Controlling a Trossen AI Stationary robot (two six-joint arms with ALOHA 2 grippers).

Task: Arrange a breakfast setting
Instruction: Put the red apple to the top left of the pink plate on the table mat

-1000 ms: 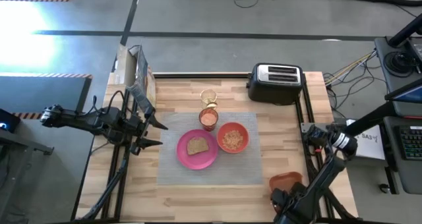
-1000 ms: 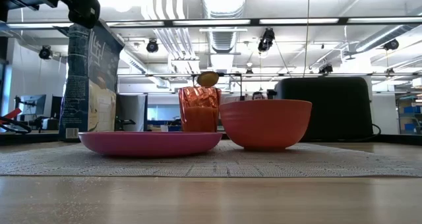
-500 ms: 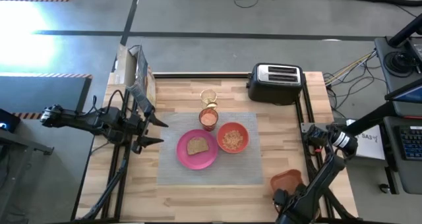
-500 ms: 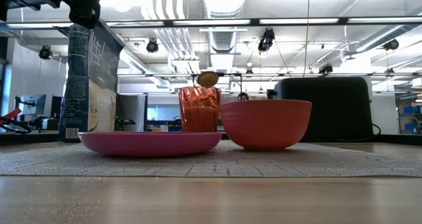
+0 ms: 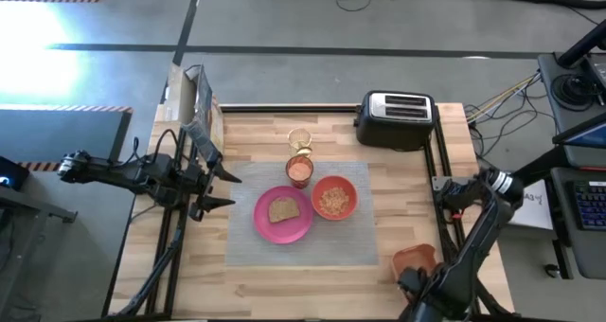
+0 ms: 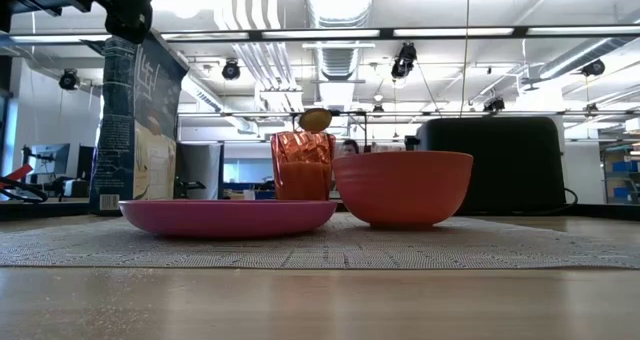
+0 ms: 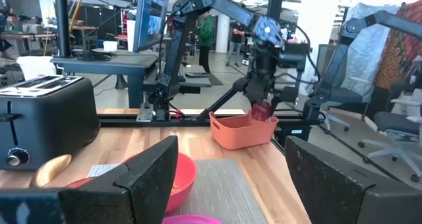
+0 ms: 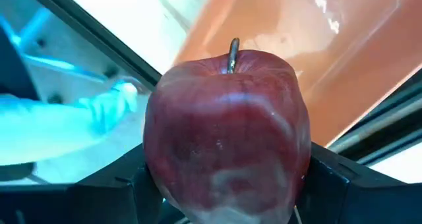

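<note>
A grey placemat [image 5: 303,241] lies mid-table. On it rest a pink plate [image 5: 268,225] with toast [image 5: 283,209], an orange bowl [image 5: 333,198] and a small orange cup [image 5: 299,171]. A clear glass [image 5: 300,139] holding the gold spoon [image 6: 315,119] stands just beyond the mat. My right gripper [image 7: 262,107] is shut on the red apple [image 8: 227,125] over the orange tray [image 5: 414,258] at the near right. My left gripper [image 5: 225,189] is open and empty, left of the plate. My right gripper pinches the apple's two opposite sides [image 8: 155,165] between its two fingers [image 8: 135,181]. In the left wrist view the fingers point roughly level. The apple [image 7: 262,111] is held on its side, stem pointing sideways, its lower part about level with the tray's rim [image 7: 227,122].
A black-and-silver toaster [image 5: 396,119] stands at the far right of the table. A cereal box [image 5: 194,99] stands at the far left corner. Bare wood lies along the near edge in front of the mat.
My right arm's elbow has swung a little toward the table's right and far edges, while its gripper stays over the tray at the near right edge.
</note>
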